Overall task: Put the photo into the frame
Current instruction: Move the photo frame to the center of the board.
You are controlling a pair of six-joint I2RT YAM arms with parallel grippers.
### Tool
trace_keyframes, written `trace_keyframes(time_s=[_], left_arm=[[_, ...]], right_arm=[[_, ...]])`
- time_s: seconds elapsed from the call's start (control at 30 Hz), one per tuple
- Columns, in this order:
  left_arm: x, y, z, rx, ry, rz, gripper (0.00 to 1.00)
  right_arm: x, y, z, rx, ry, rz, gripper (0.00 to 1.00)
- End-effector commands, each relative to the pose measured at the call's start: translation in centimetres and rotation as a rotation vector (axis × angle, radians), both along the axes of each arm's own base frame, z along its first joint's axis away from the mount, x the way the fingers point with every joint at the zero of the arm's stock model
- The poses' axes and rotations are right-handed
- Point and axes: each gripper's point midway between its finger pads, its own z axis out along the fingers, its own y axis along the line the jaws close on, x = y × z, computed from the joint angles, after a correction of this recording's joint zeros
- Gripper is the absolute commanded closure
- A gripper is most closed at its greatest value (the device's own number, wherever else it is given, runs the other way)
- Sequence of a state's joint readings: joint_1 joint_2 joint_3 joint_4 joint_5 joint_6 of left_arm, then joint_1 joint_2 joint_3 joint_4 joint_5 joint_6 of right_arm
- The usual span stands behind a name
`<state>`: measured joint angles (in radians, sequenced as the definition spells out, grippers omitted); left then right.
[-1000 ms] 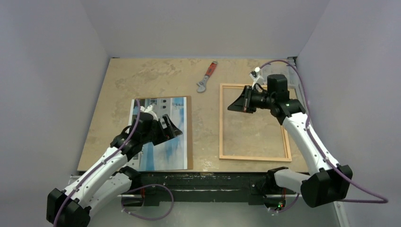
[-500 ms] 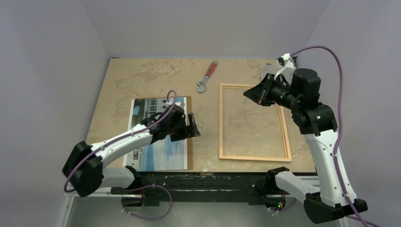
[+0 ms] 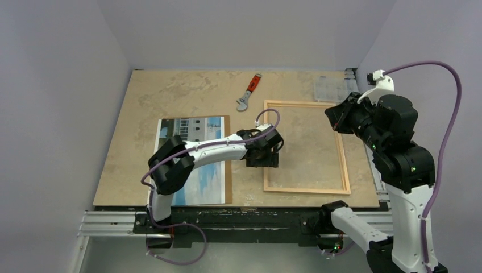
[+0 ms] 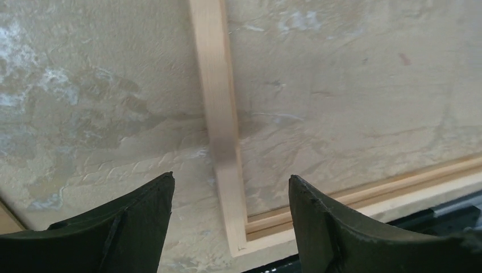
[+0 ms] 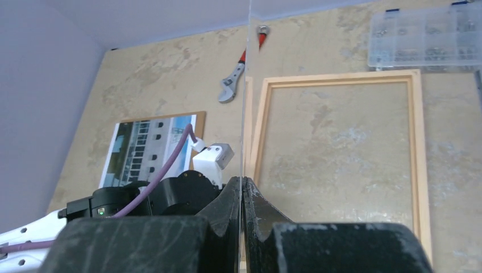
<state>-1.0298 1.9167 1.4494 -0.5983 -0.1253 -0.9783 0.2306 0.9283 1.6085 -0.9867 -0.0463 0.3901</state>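
The photo (image 3: 193, 153), a print of a white building under blue sky, lies face up on a brown backing board (image 3: 228, 165) at the left; it also shows in the right wrist view (image 5: 145, 148). The frame (image 3: 304, 189) of thin light wood lies flat at the right (image 5: 418, 142). My left gripper (image 3: 267, 159) hangs open just above the frame's left strip (image 4: 221, 131), near its near-left corner, one finger on each side (image 4: 230, 179). My right gripper (image 3: 336, 116) is raised over the frame's far right side, shut (image 5: 242, 181) on a thin clear sheet (image 5: 248, 85) seen edge-on.
An adjustable wrench with a red handle (image 3: 249, 91) lies beyond the frame. A clear plastic parts box (image 3: 329, 88) sits at the far right corner. The table's near edge and a black rail run just below the frame.
My left arm has swung right, from over the photo to the frame's left strip, its jaws narrowing a little. My right arm has risen and drawn back to the right, still shut.
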Motion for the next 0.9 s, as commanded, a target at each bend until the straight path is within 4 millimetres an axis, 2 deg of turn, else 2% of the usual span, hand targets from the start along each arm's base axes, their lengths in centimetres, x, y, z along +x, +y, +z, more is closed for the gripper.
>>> trace_keyframes(time_s=[0.0,0.1,0.2,0.33,0.47,0.53,0.7,0.87], left_arm=[[0.2,1.6,-1.8,0.107,0.012,0.065,0.3],[-0.1,1.5,-3.1,0.126,0.026,0.062,0.33],[-0.1,1.1,-3.8,0.129,0.03,0.061,0.41],[-0.3,1.4,-4.5,0.15,0.042,0.069,0.65],[-0.7,2.7,-4.5,0.178,0.049,0.1,0.9],[-1.2,3.6,-4.7,0.178,0.062,0.133,0.98],[-3.6,5.6,-5.2,0.149,0.105,0.192,1.0],[-6.0,8.0,-4.7,0.172,0.106,0.233,1.0]], right_arm=[[-0.4,-3.2,-0.3,-0.085,-0.027,-0.141,1.0],[-0.5,-3.5,-1.2,-0.094,-0.017,-0.158,1.0],[-0.4,-3.5,-1.6,-0.098,-0.008,-0.155,1.0],[-0.2,-3.1,-1.9,-0.094,-0.002,-0.141,1.0],[0.1,-2.7,-2.4,-0.089,0.01,-0.121,1.0],[0.2,-2.4,-2.8,-0.085,0.016,-0.111,1.0],[0.7,-1.7,-3.8,-0.072,0.039,-0.082,1.0],[1.0,-1.2,-4.3,-0.062,0.043,-0.064,1.0]])
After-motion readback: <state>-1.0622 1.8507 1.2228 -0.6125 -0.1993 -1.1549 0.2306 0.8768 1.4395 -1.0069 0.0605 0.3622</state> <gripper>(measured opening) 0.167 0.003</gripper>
